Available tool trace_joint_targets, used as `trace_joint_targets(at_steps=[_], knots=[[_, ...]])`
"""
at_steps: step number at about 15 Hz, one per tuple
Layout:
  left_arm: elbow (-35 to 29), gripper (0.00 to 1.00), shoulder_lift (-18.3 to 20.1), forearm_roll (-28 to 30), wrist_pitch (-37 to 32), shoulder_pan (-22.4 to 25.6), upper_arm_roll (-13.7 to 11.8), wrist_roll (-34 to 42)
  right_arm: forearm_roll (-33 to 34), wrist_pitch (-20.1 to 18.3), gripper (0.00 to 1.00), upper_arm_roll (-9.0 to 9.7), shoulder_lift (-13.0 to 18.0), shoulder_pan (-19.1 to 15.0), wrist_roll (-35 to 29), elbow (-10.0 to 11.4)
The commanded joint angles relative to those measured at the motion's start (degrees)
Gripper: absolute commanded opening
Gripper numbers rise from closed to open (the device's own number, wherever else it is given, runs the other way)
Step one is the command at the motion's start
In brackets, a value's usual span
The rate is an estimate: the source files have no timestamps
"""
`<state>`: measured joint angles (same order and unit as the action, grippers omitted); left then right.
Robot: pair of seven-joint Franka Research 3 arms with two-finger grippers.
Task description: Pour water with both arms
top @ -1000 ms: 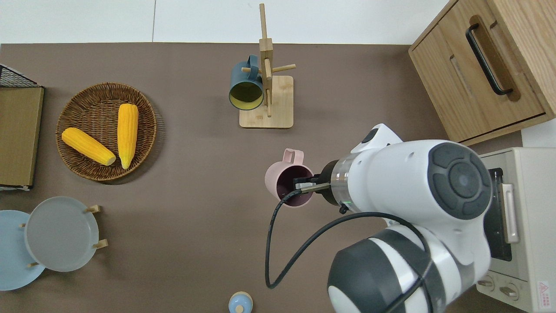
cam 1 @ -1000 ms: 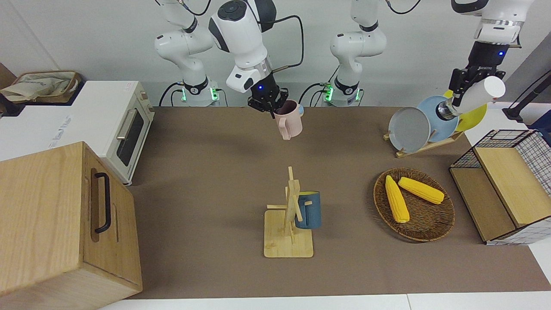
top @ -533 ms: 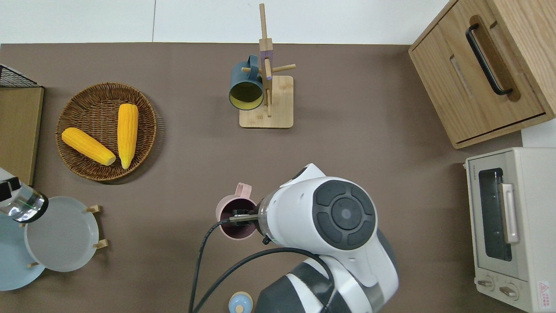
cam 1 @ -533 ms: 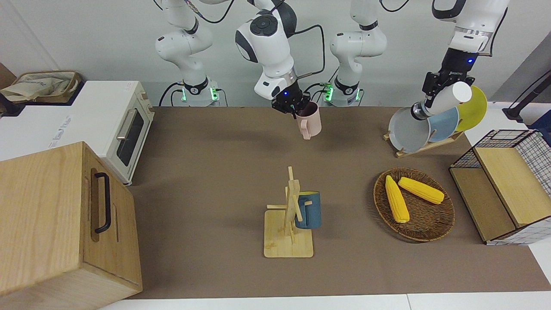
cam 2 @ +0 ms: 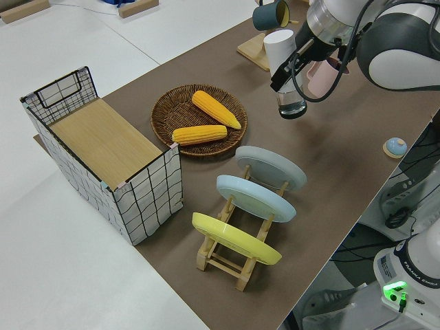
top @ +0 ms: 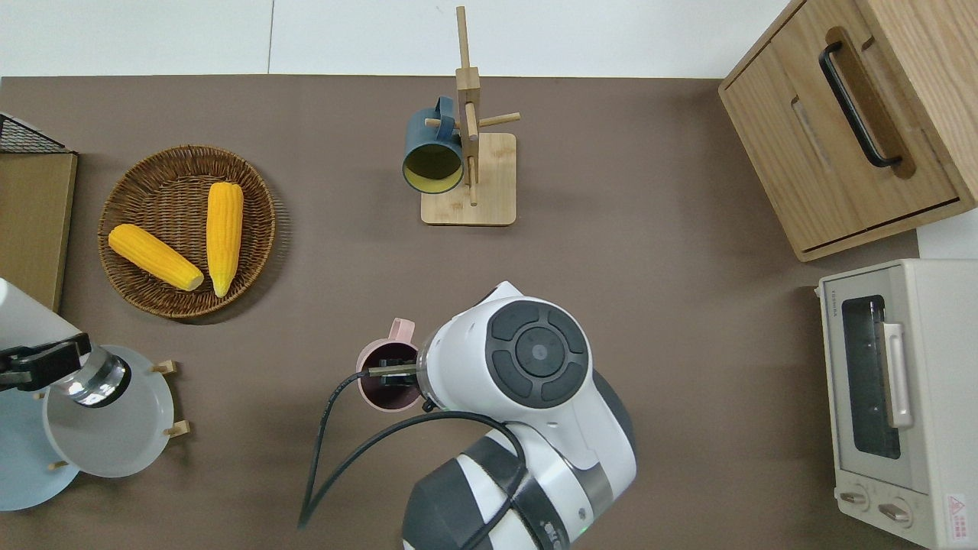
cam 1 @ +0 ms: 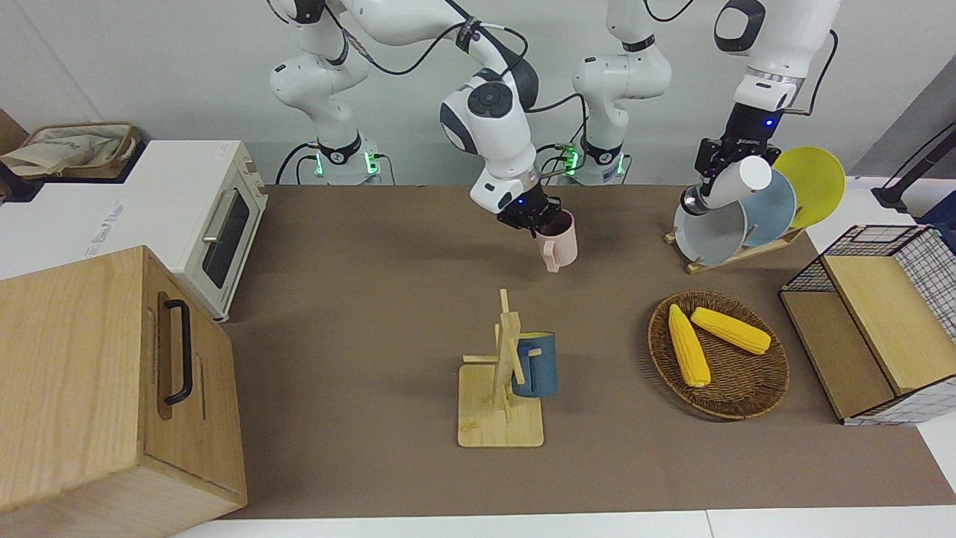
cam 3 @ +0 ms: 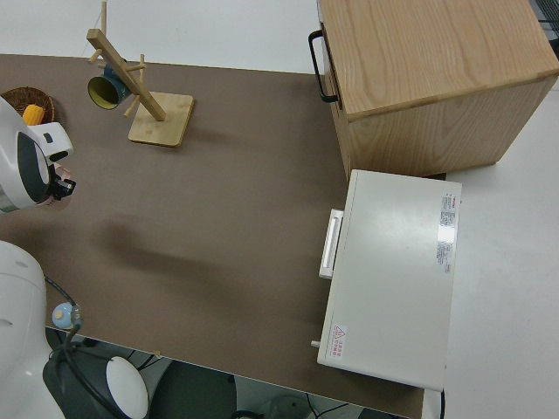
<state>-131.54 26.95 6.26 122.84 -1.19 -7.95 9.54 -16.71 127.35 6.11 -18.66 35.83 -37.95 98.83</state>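
My right gripper (cam 1: pixel 532 218) is shut on the rim of a pink mug (cam 1: pixel 560 245), holding it upright with its handle pointing away from the robots. In the overhead view the pink mug (top: pixel 380 359) is over the bare mat, nearer to the robots than the mug tree. My left gripper (cam 1: pixel 718 155) is shut on a white bottle (cam 1: pixel 738 183) with a silver end, held tilted. From above, the white bottle (top: pixel 21 319) and the left gripper (top: pixel 40 363) are over the grey plate. The left side view shows the bottle (cam 2: pixel 283 65) close to the mug (cam 2: pixel 317 77).
A wooden mug tree (top: pixel 467 179) carries a blue mug (top: pixel 432 153). A wicker basket (top: pixel 252 229) holds two corn cobs. A plate rack (cam 1: pixel 739 250) holds grey, blue and yellow plates. A wire basket (cam 1: pixel 889 321), a wooden cabinet (cam 1: pixel 112 381), a toaster oven (cam 1: pixel 202 217) and a small blue lid (cam 2: pixel 394 146) are around.
The right arm has carried the pink mug toward the left arm's end of the table and lower. The left arm has swung the white bottle inward, over the grey plate.
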Motion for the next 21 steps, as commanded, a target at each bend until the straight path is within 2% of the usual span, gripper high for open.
trace_joint_targets(at_steps=[1, 7, 9, 12, 18, 19, 21], knots=[[-1.9, 0.00, 2.4, -1.5, 1.5, -0.3, 1.2, -1.5, 0.1, 0.1, 0.000, -0.48, -4.8, 1.3, -2.4, -5.0], [-3.2, 0.00, 2.1, -1.4, 1.4, -1.0, 2.1, -2.4, 0.2, 3.7, 0.000, 0.13, -7.3, 1.4, -5.4, -5.1], [-3.6, 0.00, 1.9, -1.3, 1.4, -1.0, 3.9, -2.6, 0.2, 3.9, 0.000, 0.13, -8.1, 1.5, -5.7, -5.1], [-4.3, 0.00, 1.9, -1.0, 1.4, -1.0, 5.7, -2.8, 0.2, 7.8, 0.000, 1.18, -9.6, 2.2, -7.4, -5.1], [-4.5, 0.00, 1.6, -0.9, 1.2, -1.0, 7.2, -2.8, 0.2, 8.1, 0.000, 1.28, -10.4, 2.3, -7.6, -5.1], [-4.6, 0.00, 1.6, -0.9, 1.2, -1.0, 7.3, -2.8, 0.2, 8.0, 0.029, 1.28, -10.5, 2.3, -7.7, -5.1], [-4.6, 0.00, 1.5, -0.9, 1.2, -1.0, 7.3, -2.8, 0.1, 8.0, 0.237, 1.28, -10.6, 2.2, -7.6, -5.1]])
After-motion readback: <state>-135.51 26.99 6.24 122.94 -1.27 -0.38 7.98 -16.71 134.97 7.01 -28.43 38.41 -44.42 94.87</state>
